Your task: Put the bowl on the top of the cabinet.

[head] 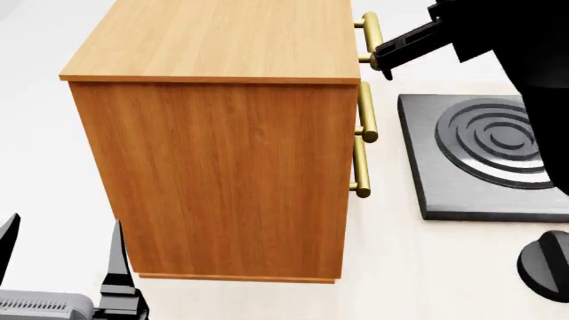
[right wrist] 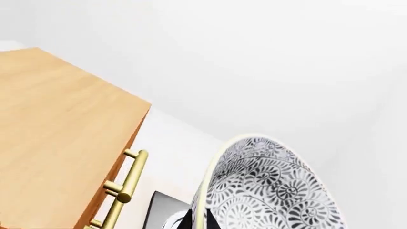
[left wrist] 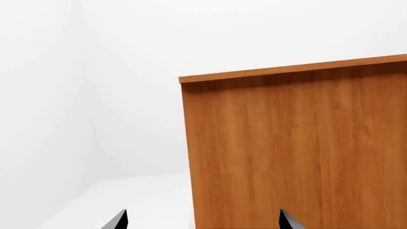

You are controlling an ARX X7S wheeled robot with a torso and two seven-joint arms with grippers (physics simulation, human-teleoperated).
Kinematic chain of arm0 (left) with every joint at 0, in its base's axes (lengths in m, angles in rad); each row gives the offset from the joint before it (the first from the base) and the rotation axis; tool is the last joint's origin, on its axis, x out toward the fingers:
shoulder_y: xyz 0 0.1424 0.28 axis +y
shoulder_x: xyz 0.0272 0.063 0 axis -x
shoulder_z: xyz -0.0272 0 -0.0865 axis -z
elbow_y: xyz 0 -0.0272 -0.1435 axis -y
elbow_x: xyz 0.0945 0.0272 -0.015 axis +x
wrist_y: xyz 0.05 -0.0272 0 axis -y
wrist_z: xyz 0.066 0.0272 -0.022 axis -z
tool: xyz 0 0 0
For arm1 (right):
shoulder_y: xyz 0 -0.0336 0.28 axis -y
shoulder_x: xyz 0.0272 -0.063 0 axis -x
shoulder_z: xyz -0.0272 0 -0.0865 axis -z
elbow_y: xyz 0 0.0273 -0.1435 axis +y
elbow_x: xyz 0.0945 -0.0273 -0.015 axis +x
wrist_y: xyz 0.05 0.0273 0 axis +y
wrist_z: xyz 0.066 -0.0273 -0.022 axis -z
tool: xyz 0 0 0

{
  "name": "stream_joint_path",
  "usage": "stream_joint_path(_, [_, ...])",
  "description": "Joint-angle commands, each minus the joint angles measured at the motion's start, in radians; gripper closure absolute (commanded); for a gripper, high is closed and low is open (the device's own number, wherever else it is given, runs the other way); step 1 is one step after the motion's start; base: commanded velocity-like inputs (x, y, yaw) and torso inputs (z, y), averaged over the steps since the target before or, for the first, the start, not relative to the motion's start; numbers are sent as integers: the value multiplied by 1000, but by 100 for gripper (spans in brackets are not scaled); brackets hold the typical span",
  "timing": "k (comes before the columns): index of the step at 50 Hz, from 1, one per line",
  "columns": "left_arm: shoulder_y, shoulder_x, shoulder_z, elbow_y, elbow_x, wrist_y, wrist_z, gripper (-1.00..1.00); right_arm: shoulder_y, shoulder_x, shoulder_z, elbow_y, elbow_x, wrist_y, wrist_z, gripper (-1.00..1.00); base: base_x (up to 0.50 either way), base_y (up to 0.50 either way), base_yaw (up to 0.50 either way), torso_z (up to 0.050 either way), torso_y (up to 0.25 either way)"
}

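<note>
Walls: plain white, unmarked; two meet at a soft corner in the left wrist view.
Counter [head: 418,267]: pale cream surface, matte.
Hob plate [head: 484,157]: dark grey square slab with concentric ring burner, lying flat on the counter.
Knob [head: 547,263]: black, round, near the hob plate's front edge.
Light: even, diffuse; shadows are faint.
Windows: not visible.
</note>
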Motion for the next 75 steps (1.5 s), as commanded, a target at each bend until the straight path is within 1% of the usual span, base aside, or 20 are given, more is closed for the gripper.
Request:
stream_joint_path(1, [0, -3, 3, 4, -1, -3, -3, -100, 270, -89, -159, 215, -66, 2, -74, 100, 0, 0, 0, 0, 0])
stream_joint_path(4, [-2, -1, 10, 10, 3, -10, -5, -100, 327, -125, -204, 277, -103, -14, -114, 100, 0, 0, 0, 0, 0])
stream_joint_path(11, [-7, -3, 15, 27, 6, -26, -9, -100, 391, -192, -297, 364, -170, -60, -191, 100, 0, 0, 0, 0, 1])
stream_joint_path(20, [-5, -8, 12, 36, 4, -31, -14, -100, 437, -282, -322, 409, -178, -79, -208, 100, 0, 0, 0, 0, 0])
stream_joint_path(25, [-1, -10, 7, 29, -1, -21, -14, -100, 463, -308, -327, 421, -179, -84, -212, 100, 0, 0, 0, 0, 0])
stream_joint_path(33, [-4, -11, 13, 35, 1, -26, -15, -100, 515, -352, -358, 479, -201, -113, -273, 100, 0, 0, 0, 0, 1])
stream_joint_path(43, [-6, -11, 18, 30, -1, -26, -14, -100, 493, -369, -394, 468, -214, -147, -306, 100, 0, 0, 0, 0, 0])
stream_joint_path(53, [-5, -13, 17, 26, -2, -18, -16, -100, 396, -374, -415, 427, -214, -185, -290, 100, 0, 0, 0, 0, 0])
stream_joint_path(63, [-3, -12, 19, 16, -4, -9, -16, -100, 381, -406, -429, 419, -211, -201, -296, 100, 0, 0, 0, 0, 1])
stream_joint_path(75, [-4, -16, 15, 13, -10, -5, -17, -100, 322, -435, -445, 412, -224, -249, -284, 100, 0, 0, 0, 0, 1])
